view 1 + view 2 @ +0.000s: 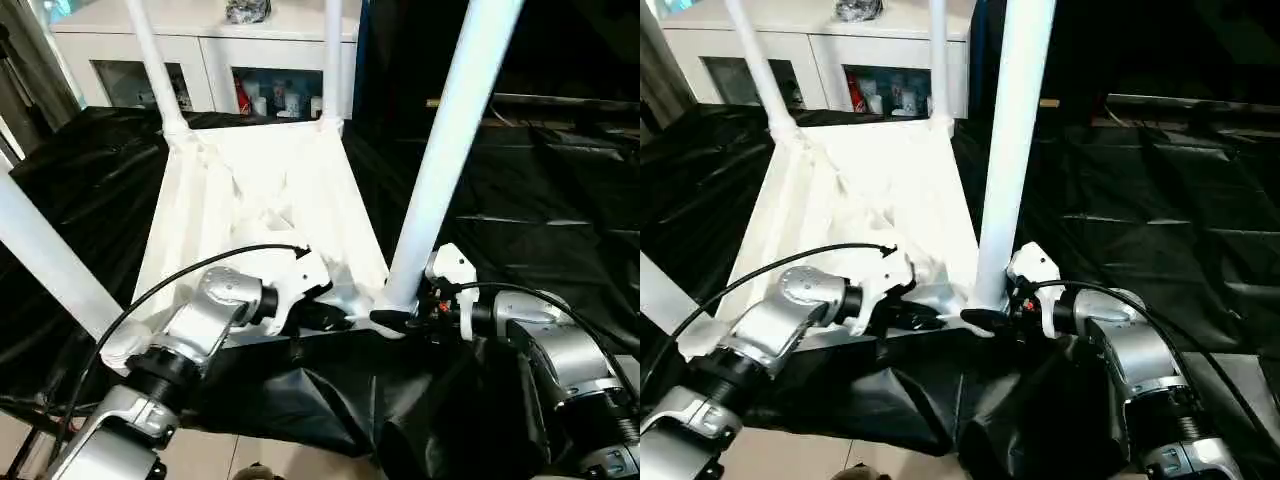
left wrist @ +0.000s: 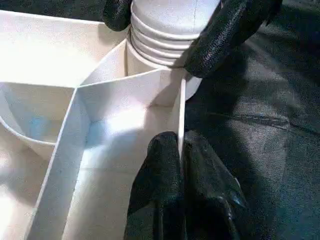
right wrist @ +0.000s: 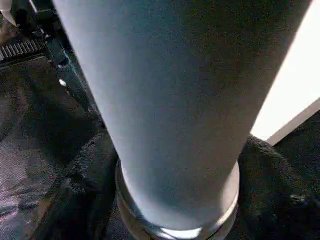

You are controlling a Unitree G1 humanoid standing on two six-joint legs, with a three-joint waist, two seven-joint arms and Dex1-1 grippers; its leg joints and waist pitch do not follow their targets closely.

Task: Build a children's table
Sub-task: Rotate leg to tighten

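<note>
No text, label or brand is showing legibly anywhere; nothing is reading as a number. No sign is appearing either.

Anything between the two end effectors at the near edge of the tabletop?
Yes. In the left wrist view a thin rib wall of the tabletop runs from the left end effector, pinched on it, to the leg base with the right end effector around it.

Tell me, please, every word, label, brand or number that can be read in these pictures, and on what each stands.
No text can be read anywhere.
The packages in the cabinet at the back are too small and blurred to read.
The tabletop and its legs bear no marks.
</note>
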